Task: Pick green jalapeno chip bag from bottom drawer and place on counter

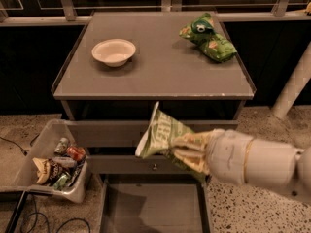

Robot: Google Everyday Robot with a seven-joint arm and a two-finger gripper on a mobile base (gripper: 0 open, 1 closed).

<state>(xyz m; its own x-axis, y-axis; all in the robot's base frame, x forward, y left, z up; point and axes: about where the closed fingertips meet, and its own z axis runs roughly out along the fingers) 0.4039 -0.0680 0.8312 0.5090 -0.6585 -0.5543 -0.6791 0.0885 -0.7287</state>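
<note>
Roughly midway through the task. The gripper (188, 152) reaches in from the right, below the front edge of the counter (155, 76), with its fingers closed on the lower end of the green jalapeno chip bag (163, 132). The bag hangs in the air just below the counter's front edge, in front of the upper drawer fronts (112, 132) and well above the bottom drawer (153, 208), which stands open beneath the counter. Judged done: the pick from the drawer. Judged left: raising the bag above the counter's edge, carrying it over the top, and releasing it. On the counter, a white bowl (114, 51) sits toward the left and brighter green bags (209, 38) toward the back right, with bare surface between them.
</note>
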